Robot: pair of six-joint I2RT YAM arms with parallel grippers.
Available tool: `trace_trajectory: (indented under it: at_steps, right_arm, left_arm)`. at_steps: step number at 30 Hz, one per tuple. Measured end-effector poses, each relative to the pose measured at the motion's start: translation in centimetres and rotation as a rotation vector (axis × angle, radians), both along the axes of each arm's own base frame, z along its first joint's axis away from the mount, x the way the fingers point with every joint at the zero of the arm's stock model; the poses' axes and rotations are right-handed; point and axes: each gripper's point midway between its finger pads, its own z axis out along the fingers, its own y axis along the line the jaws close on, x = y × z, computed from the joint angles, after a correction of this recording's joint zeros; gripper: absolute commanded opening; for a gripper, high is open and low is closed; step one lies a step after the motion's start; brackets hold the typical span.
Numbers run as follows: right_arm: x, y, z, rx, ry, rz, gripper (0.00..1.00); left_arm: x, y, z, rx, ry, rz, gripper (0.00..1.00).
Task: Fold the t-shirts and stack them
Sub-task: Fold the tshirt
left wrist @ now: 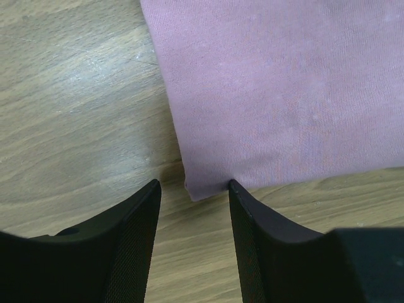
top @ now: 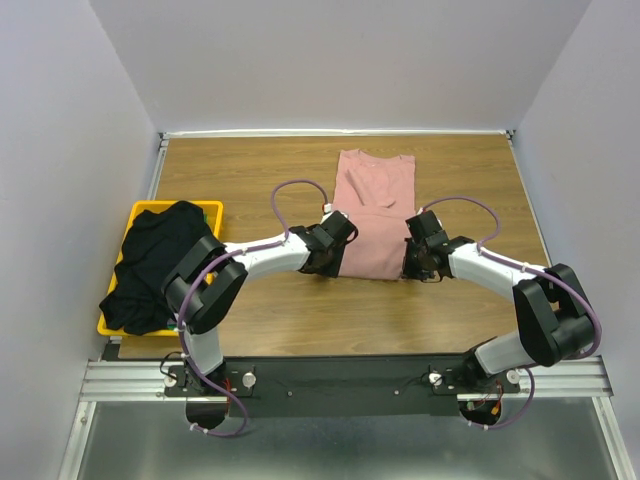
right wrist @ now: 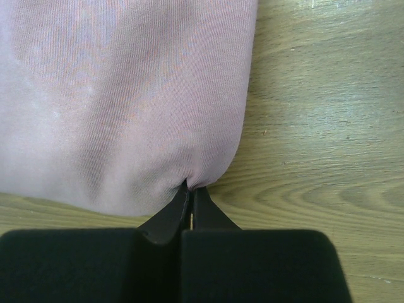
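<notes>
As right gripper (right wrist: 190,197) pinches t-shirt (right wrist: 126,95), seemingly corner

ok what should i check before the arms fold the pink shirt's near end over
1. Right gripper pinching its near corner of the dusty-pink cloth t-shirt: ok.
2. Left gripper shut on the other near corner: not ok, jaws open, corner between them.
3. Shirt lies flat as a narrow strip, sleeves tucked in: ok.
4. Nothing lying on the shirt: ok.
5. Black cloth t-shirt heaped on the yellow plastic basket, apart from the fold: ok.
6. Left gripper would catch every layer: cannot tell.
</notes>
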Motion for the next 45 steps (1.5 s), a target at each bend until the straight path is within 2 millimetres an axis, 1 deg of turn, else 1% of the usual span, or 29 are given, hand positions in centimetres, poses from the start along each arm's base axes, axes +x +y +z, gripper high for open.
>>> trace_trajectory:
  at_steps: [9, 13, 14, 15, 17, 18, 19, 21, 24, 27, 28, 30, 33, 34, 35, 36, 37, 38, 39, 40, 41, 42, 44, 45]
  right_arm:
    - [0.0, 0.0, 0.0, 0.001, -0.004, 0.000, 0.01]
    - [0.0, 0.0, 0.0, 0.002, -0.005, 0.000, 0.01]
    - [0.0, 0.0, 0.0, 0.002, -0.005, 0.000, 0.01]
    - [0.0, 0.0, 0.0, 0.002, -0.006, 0.000, 0.01]
    - [0.0, 0.0, 0.0, 0.003, -0.007, 0.000, 0.01]
    - [0.0, 0.0, 0.0, 0.003, -0.008, 0.000, 0.01]
    - [0.0, 0.0, 0.0, 0.003, -0.008, 0.000, 0.01]
    - [0.0, 0.0, 0.0, 0.004, -0.008, 0.000, 0.01]
    - [-0.2, 0.0, 0.1, 0.007, -0.011, 0.005, 0.01]
    - [-1.3, 0.0, 0.3, 0.009, 0.007, 0.019, 0.01]
    - [-2.5, 0.0, 0.3, -0.003, 0.032, 0.034, 0.01]
    - [-4.0, 0.6, 0.5, -0.011, 0.061, 0.064, 0.01]
    - [-7.8, 2.5, 1.3, -0.019, 0.110, 0.142, 0.01]
    - [-9.9, 4.0, 1.7, -0.018, 0.126, 0.203, 0.01]
    - [-11.1, 4.7, 1.9, -0.021, 0.139, 0.232, 0.01]
    - [-12.9, 5.7, 2.1, -0.013, 0.161, 0.265, 0.01]
    - [-14.5, 6.5, 2.3, -0.013, 0.176, 0.306, 0.01]
    - [-16.2, 6.9, 2.4, -0.015, 0.198, 0.325, 0.01]
    - [-17.8, 7.1, 2.4, -0.022, 0.225, 0.336, 0.01]
    - [-18.8, 7.1, 2.4, -0.029, 0.238, 0.345, 0.01]
    - [-20.2, 7.1, 2.6, -0.035, 0.258, 0.356, 0.01]
    - [-21.1, 7.0, 2.8, -0.041, 0.275, 0.361, 0.01]
    - [-22.1, 6.5, 3.6, -0.057, 0.295, 0.345, 0.01]
    - [-21.9, 6.3, 4.4, -0.068, 0.289, 0.323, 0.01]
  left_arm:
    - [0.3, -0.4, -0.4, -0.001, 0.003, -0.003, 0.52]
    - [0.3, -0.7, -0.4, -0.010, 0.004, -0.009, 0.44]
    - [0.3, -0.8, -0.4, -0.014, 0.005, -0.013, 0.42]
    - [0.3, -0.8, -0.4, -0.016, 0.005, -0.014, 0.36]
    - [0.4, -1.2, -0.4, -0.027, 0.007, -0.024, 0.25]
    - [0.5, -1.4, -0.5, -0.030, 0.008, -0.026, 0.16]
    - [0.6, -1.6, -0.4, -0.038, 0.007, -0.030, 0.12]
    - [0.7, -2.0, -0.4, -0.050, 0.007, -0.035, 0.00]
    - [0.6, -2.2, -0.4, -0.057, 0.010, -0.045, 0.00]
    - [0.4, -2.0, -0.3, -0.059, 0.009, -0.045, 0.00]
    - [-0.3, -1.3, -0.4, -0.054, 0.016, -0.042, 0.00]
    - [-1.8, -0.2, -0.4, -0.043, 0.035, -0.040, 0.00]
    - [-5.5, 1.4, -0.3, -0.018, 0.078, -0.053, 0.00]
    - [-7.7, 1.4, 0.3, -0.024, 0.088, -0.083, 0.00]
    - [-9.4, 1.6, 0.7, -0.026, 0.102, -0.099, 0.00]
    - [-10.4, 1.5, 1.0, -0.034, 0.104, -0.109, 0.00]
    - [-12.7, 1.6, 1.9, -0.053, 0.119, -0.132, 0.00]
    - [-14.1, 1.4, 2.6, -0.078, 0.129, -0.145, 0.00]
    - [-15.4, 1.1, 3.3, -0.110, 0.143, -0.152, 0.00]
    - [-16.6, 1.0, 4.1, -0.139, 0.152, -0.160, 0.00]
    - [-18.1, 0.9, 5.1, -0.186, 0.171, -0.157, 0.00]
    - [-18.9, 0.9, 5.6, -0.208, 0.183, -0.159, 0.00]
    - [-20.0, 0.8, 6.6, -0.255, 0.202, -0.158, 0.00]
    - [-20.2, 0.7, 6.9, -0.269, 0.206, -0.152, 0.00]
